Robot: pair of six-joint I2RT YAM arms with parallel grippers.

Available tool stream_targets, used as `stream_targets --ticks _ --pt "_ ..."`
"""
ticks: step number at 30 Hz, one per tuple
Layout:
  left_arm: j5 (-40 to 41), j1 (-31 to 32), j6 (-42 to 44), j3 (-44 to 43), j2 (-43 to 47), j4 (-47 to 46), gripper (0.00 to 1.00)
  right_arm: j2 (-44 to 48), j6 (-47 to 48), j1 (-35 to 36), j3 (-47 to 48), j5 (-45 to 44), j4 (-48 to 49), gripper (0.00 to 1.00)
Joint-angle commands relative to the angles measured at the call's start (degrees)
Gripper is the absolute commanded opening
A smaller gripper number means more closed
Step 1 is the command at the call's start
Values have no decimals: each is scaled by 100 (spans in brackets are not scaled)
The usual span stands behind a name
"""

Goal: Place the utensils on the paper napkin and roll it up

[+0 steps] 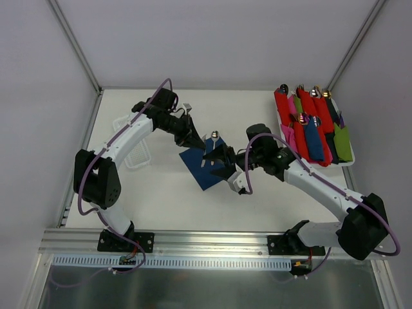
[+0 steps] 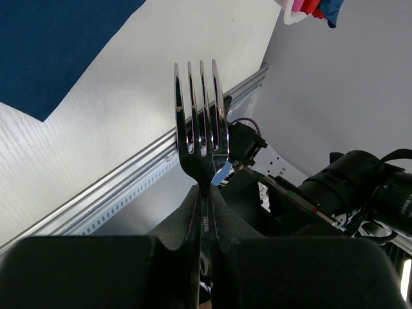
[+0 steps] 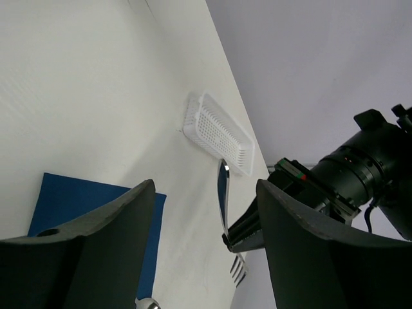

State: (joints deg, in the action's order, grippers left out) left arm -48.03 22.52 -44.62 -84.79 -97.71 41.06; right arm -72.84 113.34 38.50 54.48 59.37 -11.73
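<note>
My right claw hangs nearest, fingers spread wide with nothing between them, high over the dark navy-blue square paper napkin; the napkin lies flat and unrolled on the white counter, one corner pointing toward my bases; just beyond it my left claw is pinched tight on the shiny silver four-tined metal fork, gripping at the neck so that the tines stick out free; the fork is in the air beside the napkin's far edge, not yet resting on it; farther off to the left stands a white perforated plastic basket; at the far right lie the finished rolls in red, pink, green and blue.

My worries, as I judge them: the two claws are close together, so a careless approach could knock them into each other; the fork is slick and held on a narrow neck, so it may pivot in the grip; let go from a height, it could bounce and skid off the thin paper; my right fingers could snag and crumple a corner of the napkin.
</note>
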Motion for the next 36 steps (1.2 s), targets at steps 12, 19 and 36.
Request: stream_targets --ticks 12,19,36 --pt "-189 296 -179 -283 -222 51 0 -450 1410 219 634 -163 -559 55" --pt "-312 314 -161 -345 -257 51 0 -626 1130 219 880 -417 -594 27" --pt "-23 -590 497 -1564 426 51 66 -389 -2580 175 1643 -1093 -699 0"
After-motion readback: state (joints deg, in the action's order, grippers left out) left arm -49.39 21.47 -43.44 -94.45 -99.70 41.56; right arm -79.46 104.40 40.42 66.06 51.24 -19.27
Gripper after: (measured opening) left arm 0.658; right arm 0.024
